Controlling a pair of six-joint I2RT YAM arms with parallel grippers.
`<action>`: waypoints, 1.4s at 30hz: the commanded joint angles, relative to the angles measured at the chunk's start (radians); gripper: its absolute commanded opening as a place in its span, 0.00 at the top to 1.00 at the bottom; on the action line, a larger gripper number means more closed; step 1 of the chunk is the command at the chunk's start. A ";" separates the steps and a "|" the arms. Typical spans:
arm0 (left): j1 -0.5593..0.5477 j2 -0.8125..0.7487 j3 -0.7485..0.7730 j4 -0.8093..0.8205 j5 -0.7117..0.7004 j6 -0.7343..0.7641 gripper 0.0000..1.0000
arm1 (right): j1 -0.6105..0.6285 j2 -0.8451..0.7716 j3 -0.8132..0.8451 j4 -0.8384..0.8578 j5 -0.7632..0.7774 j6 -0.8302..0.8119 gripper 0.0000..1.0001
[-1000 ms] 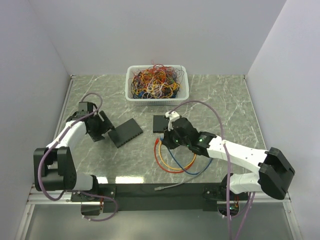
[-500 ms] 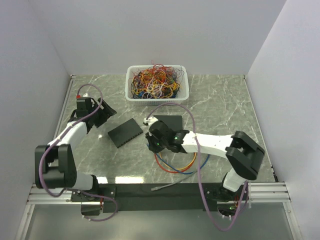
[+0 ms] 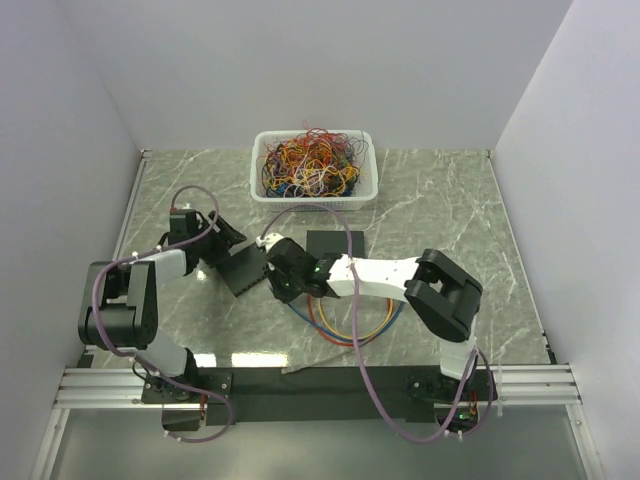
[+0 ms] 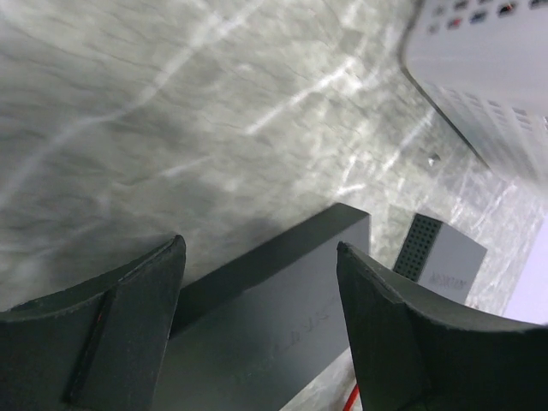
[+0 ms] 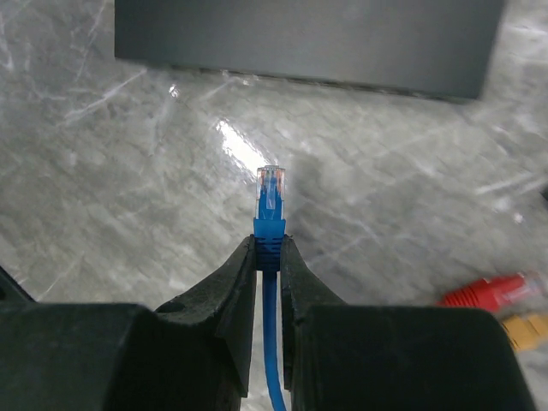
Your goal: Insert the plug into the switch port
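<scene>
Now we approach: our right claw (image 5: 267,257) is closed on the boot of the blue plug (image 5: 271,193), aimed at the switch (image 5: 308,38) on the counter (image 5: 128,188); left claw (image 4: 259,253) stands wide open astride it. Next we must find a port
</scene>
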 commanded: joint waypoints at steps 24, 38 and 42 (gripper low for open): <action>-0.121 -0.025 -0.138 0.083 -0.041 -0.051 0.27 | 0.036 0.108 0.124 -0.020 0.020 -0.022 1.00; -0.121 -0.043 -0.169 0.075 -0.075 -0.028 0.28 | 0.049 0.160 0.211 -0.056 0.017 -0.016 1.00; -0.119 -0.041 -0.171 0.078 -0.071 -0.025 0.29 | 0.055 0.171 0.228 -0.066 0.023 -0.014 1.00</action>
